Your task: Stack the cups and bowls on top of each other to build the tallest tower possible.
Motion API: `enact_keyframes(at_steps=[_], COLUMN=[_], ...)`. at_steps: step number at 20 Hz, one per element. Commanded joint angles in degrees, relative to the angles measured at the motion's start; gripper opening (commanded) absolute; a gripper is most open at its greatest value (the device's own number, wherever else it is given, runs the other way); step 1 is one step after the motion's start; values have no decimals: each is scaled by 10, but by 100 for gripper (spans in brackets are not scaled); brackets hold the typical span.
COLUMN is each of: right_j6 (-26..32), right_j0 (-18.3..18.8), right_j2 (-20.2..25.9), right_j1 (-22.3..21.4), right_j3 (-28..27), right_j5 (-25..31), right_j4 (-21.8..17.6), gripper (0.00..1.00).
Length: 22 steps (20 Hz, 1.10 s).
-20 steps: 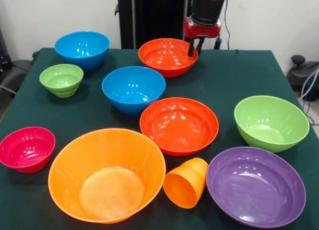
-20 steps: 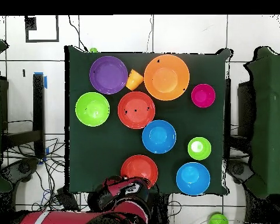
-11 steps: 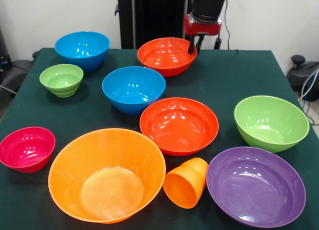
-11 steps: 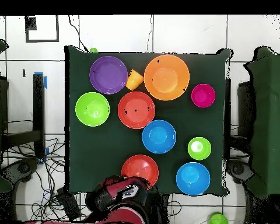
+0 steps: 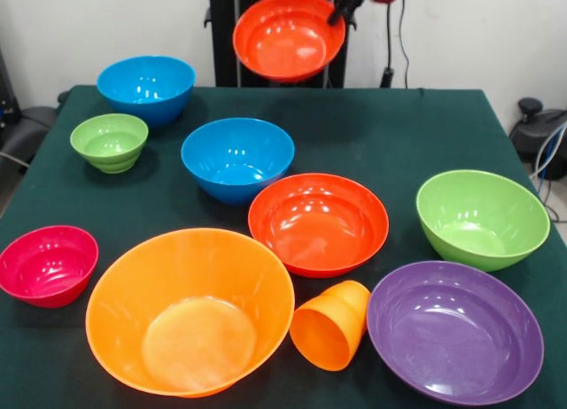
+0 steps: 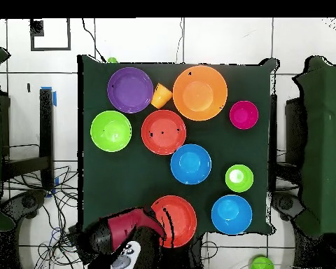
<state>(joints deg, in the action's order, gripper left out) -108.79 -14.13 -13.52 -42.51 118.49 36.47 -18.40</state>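
So the green-topped bench (image 5: 416,135) has eight bowls (image 5: 319,221) sitting separately on it plus a little orange cup (image 5: 332,325) lying on its side.

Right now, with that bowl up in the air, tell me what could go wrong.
1. The claw grips the lifted red-orange bowl only at one edge of its rim, and the bowl hangs tilted, so it may slip or swing loose.
2. If it drops, it could land on the blue bowl or the other red-orange bowl and knock them across the table.
3. The orange cup lies on its side between two large bowls and may roll if bumped.
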Motion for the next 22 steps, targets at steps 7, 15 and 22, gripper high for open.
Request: enact_keyframes(at_steps=[7, 15, 22], right_j6=[-22, -94, -166], right_j0=[-45, -73, -97], right_j2=[21, 3, -69], right_j1=[-12, -20, 21], right_j3=[-178, -179, -162], right_j5=[229, 9, -157], right_j4=[-51, -121, -142], gripper=[0, 0, 0])
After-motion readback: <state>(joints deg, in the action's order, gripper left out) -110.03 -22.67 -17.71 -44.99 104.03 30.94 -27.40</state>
